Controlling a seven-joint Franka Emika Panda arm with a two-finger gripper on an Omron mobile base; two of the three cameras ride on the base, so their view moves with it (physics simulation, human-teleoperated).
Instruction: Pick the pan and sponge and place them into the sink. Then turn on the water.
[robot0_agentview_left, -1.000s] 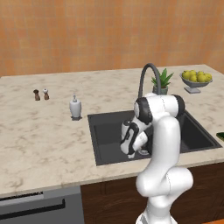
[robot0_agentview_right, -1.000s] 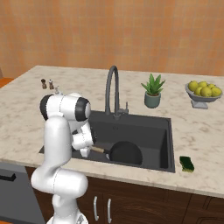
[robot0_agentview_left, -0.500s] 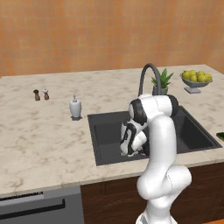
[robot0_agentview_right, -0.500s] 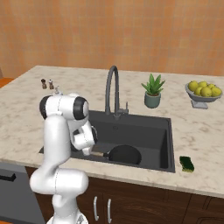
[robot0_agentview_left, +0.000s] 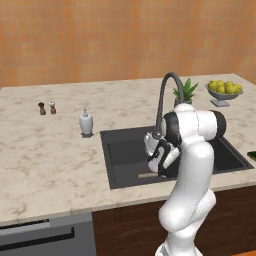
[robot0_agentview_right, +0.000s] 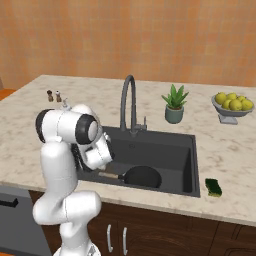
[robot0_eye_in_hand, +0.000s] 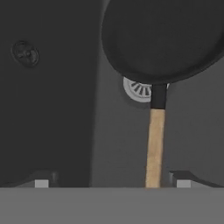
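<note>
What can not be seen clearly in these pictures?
- Left base view: the arm hides the pan's bowl; its handle pokes out.
- Hand view: the pan covers most of the drain and is cut by the top edge.
- Hand view: fingers barely show, so grip on the handle is unclear.

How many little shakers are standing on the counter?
2. The dark shaker and the light shaker stand side by side at the far left of the counter, beyond the white soap bottle. None seem hidden.
</note>
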